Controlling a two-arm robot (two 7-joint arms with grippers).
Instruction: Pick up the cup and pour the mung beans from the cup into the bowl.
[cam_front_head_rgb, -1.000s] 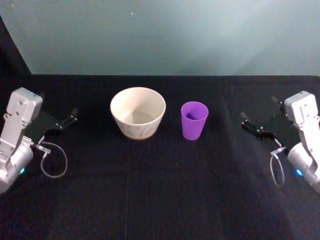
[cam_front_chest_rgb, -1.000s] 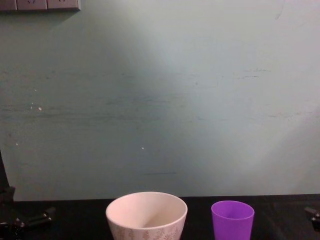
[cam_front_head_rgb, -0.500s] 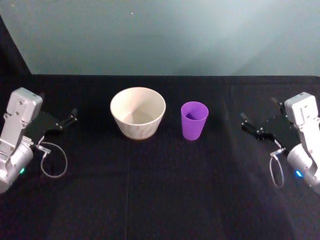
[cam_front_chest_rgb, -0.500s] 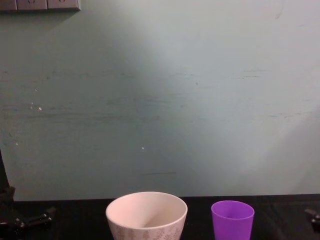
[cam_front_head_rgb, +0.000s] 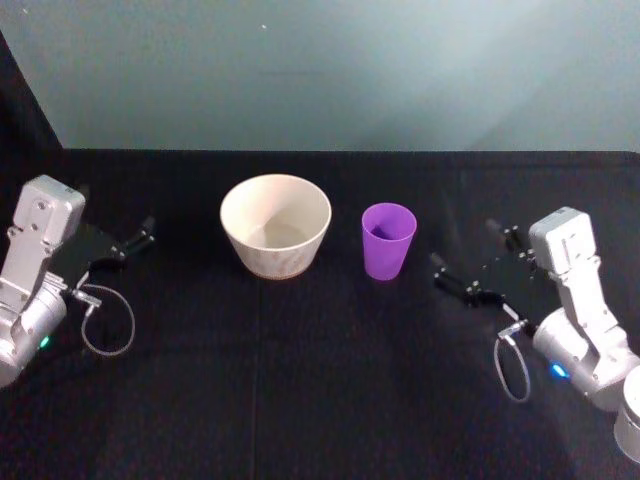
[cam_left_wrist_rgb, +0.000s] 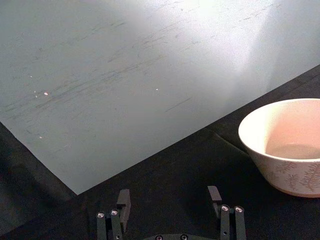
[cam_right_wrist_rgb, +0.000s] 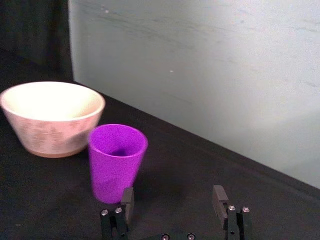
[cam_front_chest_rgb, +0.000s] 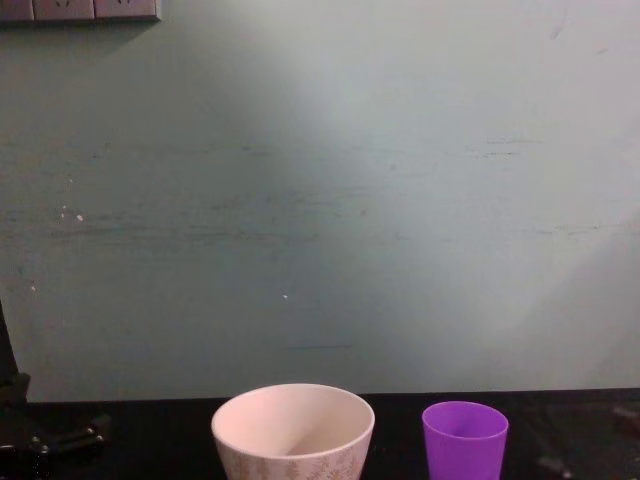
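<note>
The purple cup (cam_front_head_rgb: 388, 240) stands upright on the black table, right of the cream leaf-patterned bowl (cam_front_head_rgb: 276, 225); both also appear in the chest view, cup (cam_front_chest_rgb: 465, 438) and bowl (cam_front_chest_rgb: 293, 430). My right gripper (cam_front_head_rgb: 468, 257) is open, a short way right of the cup and pointing toward it. In the right wrist view the cup (cam_right_wrist_rgb: 117, 160) stands just beyond the open gripper (cam_right_wrist_rgb: 172, 200), with the bowl (cam_right_wrist_rgb: 52, 116) behind it. My left gripper (cam_front_head_rgb: 130, 232) rests open at the far left; the bowl (cam_left_wrist_rgb: 287, 145) shows in its wrist view. The cup looks empty.
A black cloth covers the table (cam_front_head_rgb: 320, 400), with a pale teal wall (cam_front_chest_rgb: 320, 200) behind it. A dark curtain edge (cam_front_head_rgb: 20, 110) hangs at the back left. Loose cable loops (cam_front_head_rgb: 105, 320) hang by each wrist.
My right arm has swung in from the table's right edge toward the cup, its gripper still open. The left arm, cup and bowl have not moved.
</note>
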